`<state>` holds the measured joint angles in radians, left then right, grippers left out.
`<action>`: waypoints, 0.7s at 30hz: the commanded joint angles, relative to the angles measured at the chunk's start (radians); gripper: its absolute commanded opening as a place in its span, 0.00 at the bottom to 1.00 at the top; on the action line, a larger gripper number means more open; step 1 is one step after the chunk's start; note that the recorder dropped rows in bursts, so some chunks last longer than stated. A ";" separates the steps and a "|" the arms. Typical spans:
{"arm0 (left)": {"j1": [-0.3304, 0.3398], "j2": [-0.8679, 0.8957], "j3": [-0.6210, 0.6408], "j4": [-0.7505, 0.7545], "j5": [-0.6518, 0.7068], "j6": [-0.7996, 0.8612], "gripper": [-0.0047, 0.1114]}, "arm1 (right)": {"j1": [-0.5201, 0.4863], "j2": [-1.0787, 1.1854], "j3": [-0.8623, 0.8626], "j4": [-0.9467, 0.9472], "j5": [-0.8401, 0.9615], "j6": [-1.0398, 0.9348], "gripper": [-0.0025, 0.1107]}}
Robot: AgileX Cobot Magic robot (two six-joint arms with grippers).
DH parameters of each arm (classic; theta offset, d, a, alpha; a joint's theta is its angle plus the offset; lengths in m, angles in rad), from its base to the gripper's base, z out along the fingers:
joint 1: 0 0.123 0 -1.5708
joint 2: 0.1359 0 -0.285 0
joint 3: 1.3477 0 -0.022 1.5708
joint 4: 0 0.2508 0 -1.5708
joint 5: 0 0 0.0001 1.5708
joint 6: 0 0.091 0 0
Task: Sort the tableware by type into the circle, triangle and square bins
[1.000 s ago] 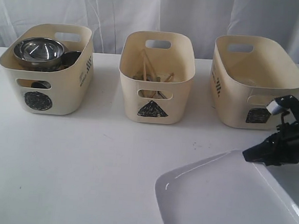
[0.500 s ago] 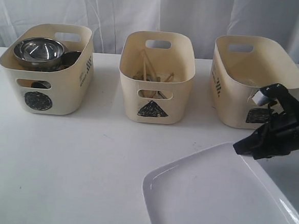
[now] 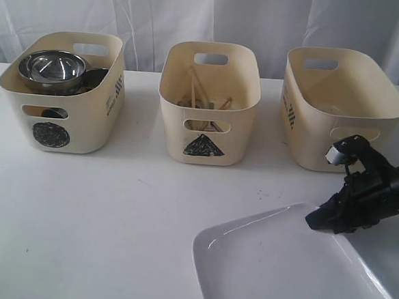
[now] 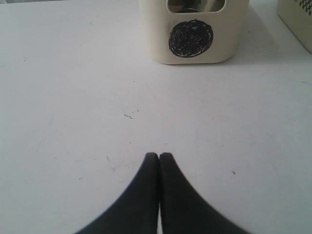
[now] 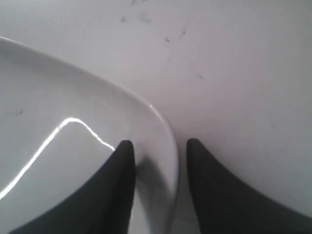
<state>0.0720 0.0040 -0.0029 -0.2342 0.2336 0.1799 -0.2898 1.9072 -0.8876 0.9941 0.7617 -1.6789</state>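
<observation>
exterior view, bins: three cream plastic tubs stand in a row at the back of a white table [image 3: 112, 219]. the circle-marked cream tub [image 3: 85, 124] on the left holds round steel bowls [image 3: 52, 67]. the triangle-marked cream tub [image 3: 234, 142] in the middle holds pale wooden chopsticks [image 3: 197, 88]. the square-marked cream tub [image 3: 303, 139] on the right shows nothing inside from here.
exterior view, plate: a large glossy white square plate [image 3: 280, 271] lies flat at the near right, in front of the square-marked tub and apart from it.
exterior view, right arm: the black right gripper [image 3: 316, 220] sits low at the plate's far edge.
left wrist view: the black left gripper [image 4: 159, 157] has its tips pressed together. it holds nothing and hangs above bare table, facing the circle-marked tub.
right wrist view: the right gripper's jaws stand apart astride the plate's raised rim. one finger [image 5: 124, 151] is over the inside and the other is outside; neither pinches the rim.
risk: a thin grip on a smooth rim could slip as the plate tilts up, and the plate would drop. the plate also looks wide for the tub mouth, so it could knock the tub.
</observation>
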 commanded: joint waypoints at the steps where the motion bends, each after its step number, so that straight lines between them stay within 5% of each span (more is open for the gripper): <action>1: -0.004 -0.004 0.003 -0.005 0.001 0.000 0.04 | 0.000 0.005 0.004 -0.020 -0.045 -0.044 0.38; 7: -0.004 -0.004 0.003 -0.005 0.001 0.000 0.04 | 0.004 0.026 0.004 -0.020 -0.054 -0.120 0.36; 12: -0.004 -0.004 0.003 -0.005 0.001 0.000 0.04 | 0.057 0.065 0.004 -0.057 -0.058 -0.119 0.02; 21: -0.004 -0.004 0.003 -0.005 0.001 0.000 0.04 | 0.062 -0.092 0.004 -0.049 -0.006 0.019 0.02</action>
<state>0.0720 0.0040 -0.0029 -0.2342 0.2336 0.1799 -0.2322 1.8770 -0.8911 0.9837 0.7605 -1.6549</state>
